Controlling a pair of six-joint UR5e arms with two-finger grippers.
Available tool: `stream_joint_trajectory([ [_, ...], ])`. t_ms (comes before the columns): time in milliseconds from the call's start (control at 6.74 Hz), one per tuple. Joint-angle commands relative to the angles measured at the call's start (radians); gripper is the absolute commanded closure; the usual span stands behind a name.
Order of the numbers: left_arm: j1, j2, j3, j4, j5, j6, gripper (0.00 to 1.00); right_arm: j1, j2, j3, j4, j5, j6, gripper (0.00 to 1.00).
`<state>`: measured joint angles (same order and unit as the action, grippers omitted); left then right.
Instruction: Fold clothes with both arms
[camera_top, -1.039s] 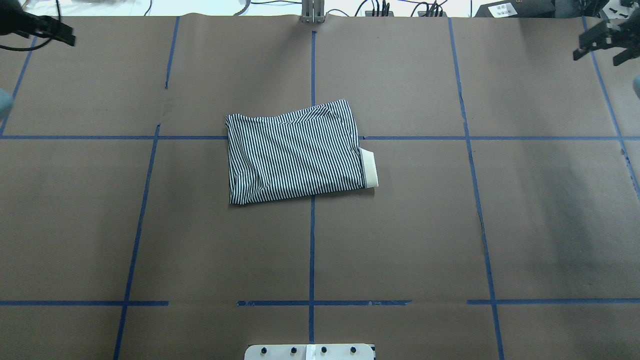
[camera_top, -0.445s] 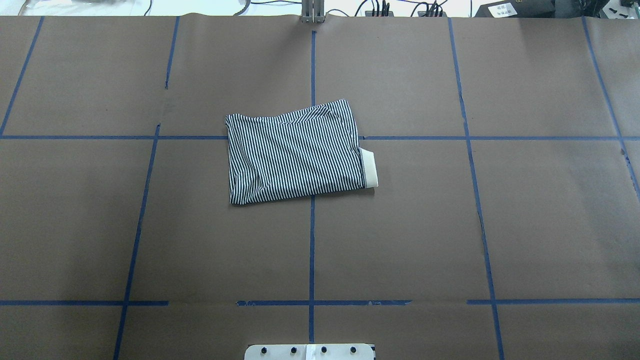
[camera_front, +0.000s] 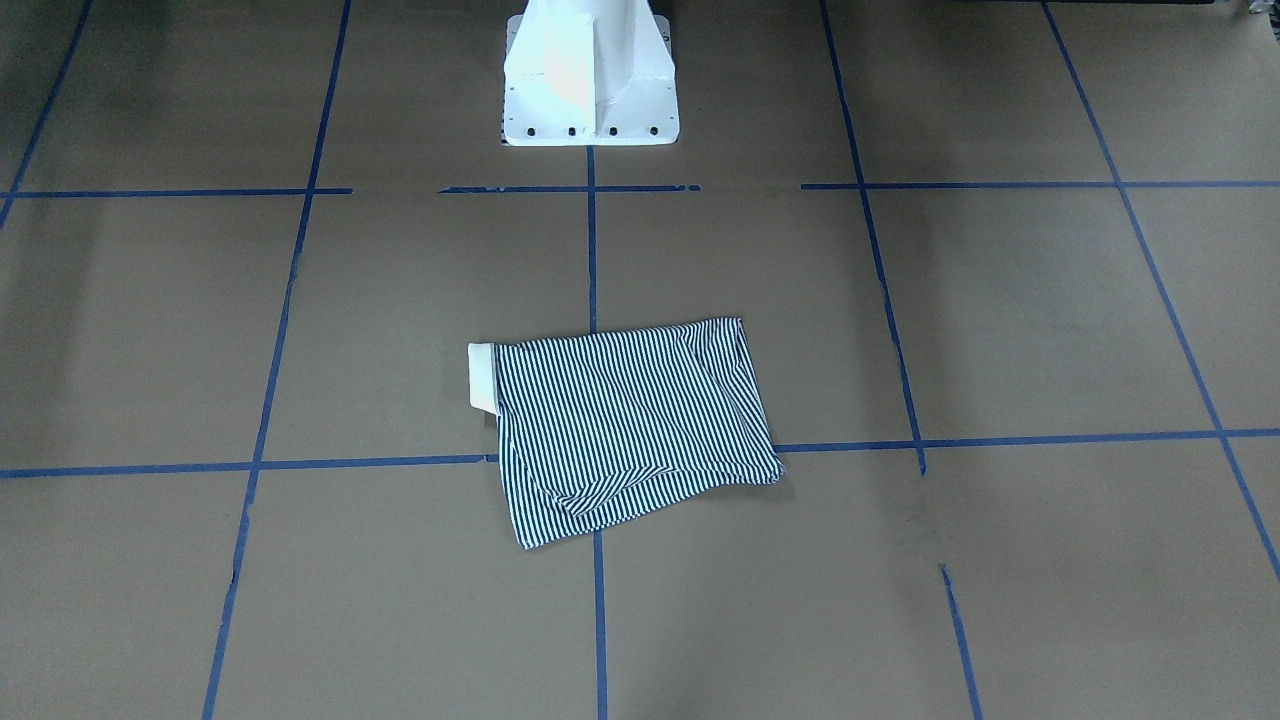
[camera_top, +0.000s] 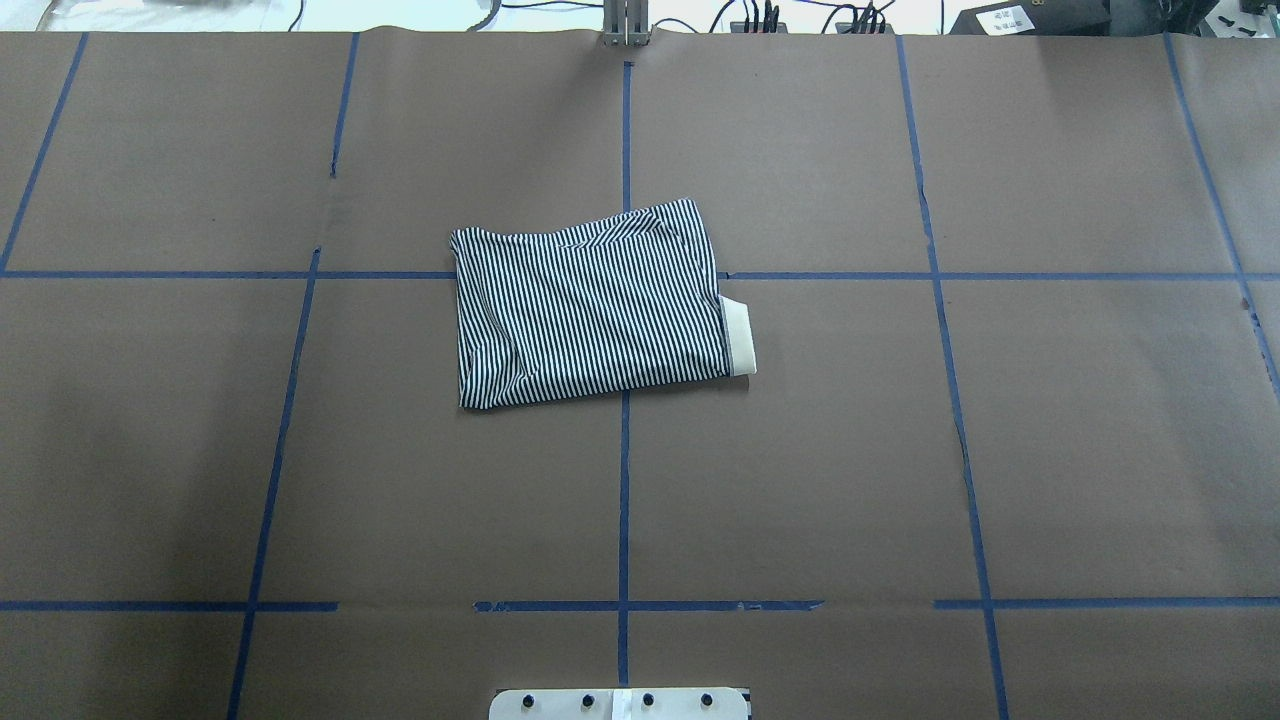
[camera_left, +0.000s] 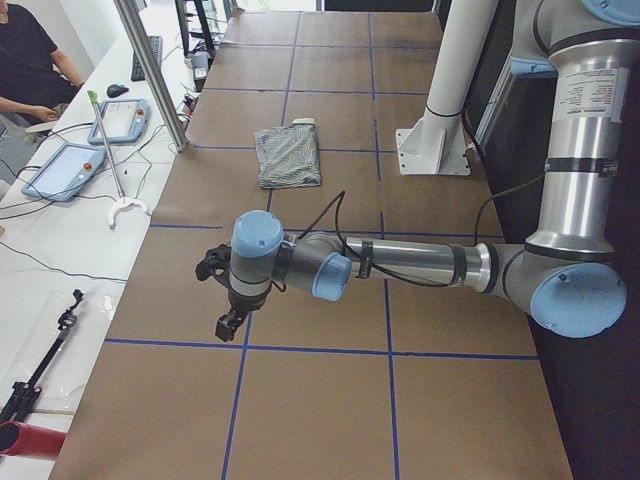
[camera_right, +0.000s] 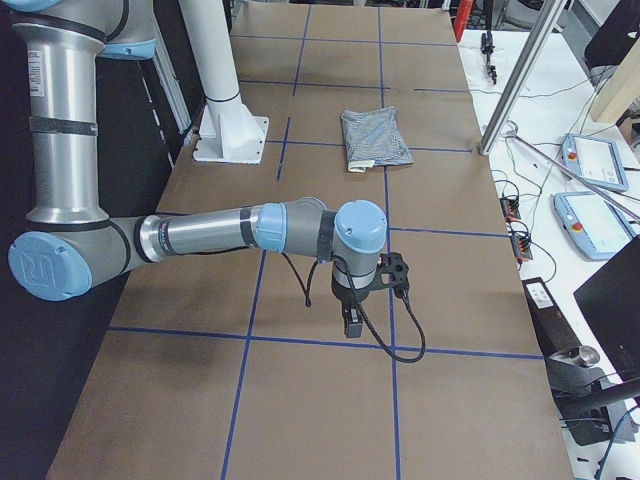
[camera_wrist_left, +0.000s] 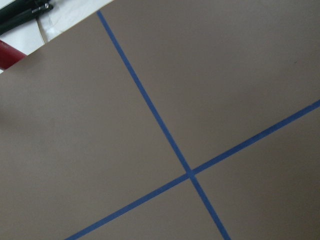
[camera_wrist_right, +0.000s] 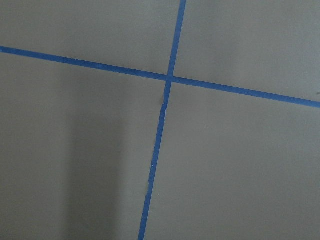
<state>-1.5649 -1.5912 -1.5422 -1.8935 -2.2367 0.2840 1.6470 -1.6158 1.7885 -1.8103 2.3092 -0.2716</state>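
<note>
Left gripper (camera_left: 228, 324) and right gripper (camera_right: 352, 322) hover above opposite ends of the table (camera_top: 900, 450), both wide open. The navy-and-white striped polo shirt (camera_top: 590, 305) lies mid-table, folded into a rectangle, cream collar (camera_top: 738, 338) poking out.

Surface (camera_top: 900, 450): brown, blue tape (camera_top: 624, 500) grid.
Pedestal (camera_front: 590, 70): white, 12 o'clock, front-facing view.
Pendants (camera_left: 62, 172): two, 9 o'clock, left view.
Person (camera_left: 25, 55): seated, 10 o'clock there.

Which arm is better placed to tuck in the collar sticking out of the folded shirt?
Right, probably: the cream collar juts from the striped polo shirt on the side facing the right arm.
</note>
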Motion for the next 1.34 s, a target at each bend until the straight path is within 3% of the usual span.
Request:
stream_joint_trajectory([
  [0, 0.002, -0.012, 0.076, 0.044, -0.006, -0.040, 0.00, -0.007, -0.002, -0.037, 0.078, 0.002, 0.023, 0.00],
  [297, 0.002, -0.010, -0.098, 0.332, -0.044, -0.096, 0.00, -0.007, 0.001, -0.051, 0.081, 0.009, 0.066, 0.00],
  [1187, 0.002, 0.004, -0.085, 0.332, -0.044, -0.118, 0.00, -0.012, -0.010, -0.112, 0.088, 0.006, 0.068, 0.00],
])
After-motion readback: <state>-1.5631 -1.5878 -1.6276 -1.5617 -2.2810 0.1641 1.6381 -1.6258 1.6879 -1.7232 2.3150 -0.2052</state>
